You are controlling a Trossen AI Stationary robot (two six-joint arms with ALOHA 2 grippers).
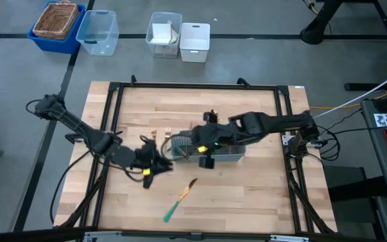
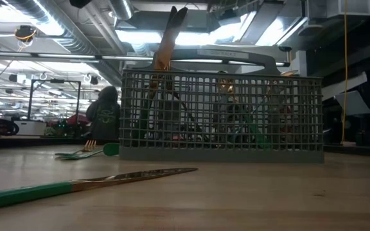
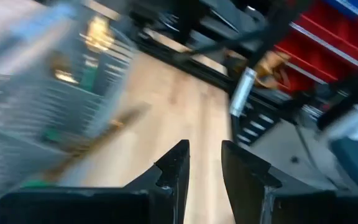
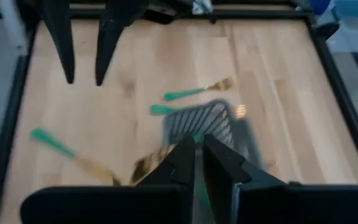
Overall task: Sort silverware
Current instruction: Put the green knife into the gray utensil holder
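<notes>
Your loose silverware first: a teal-handled knife (image 1: 182, 199) lies flat on the table (image 1: 254, 195), just off the left gripper (image 1: 154, 167) on the side toward the right arm and nearer the front edge, well apart from both tools. Two forks (image 1: 160, 134) lie side by side on the wood just beyond the left gripper, on its far-edge side, close against the end of the grey mesh caddy (image 2: 223, 115). From table height you can see one gold piece (image 2: 166, 48) standing tilted in that caddy, its shiny end poking above the rim, with more teal handles showing dimly through the mesh. The caddy sits directly under your right gripper (image 4: 197, 158), which hangs over it pointing down; whether that tool is clenched on anything cannot be told from these views. Your left gripper hovers high beside the caddy's end, released, with a clear gap between its fingers (image 3: 173, 165) and nothing in it
</notes>
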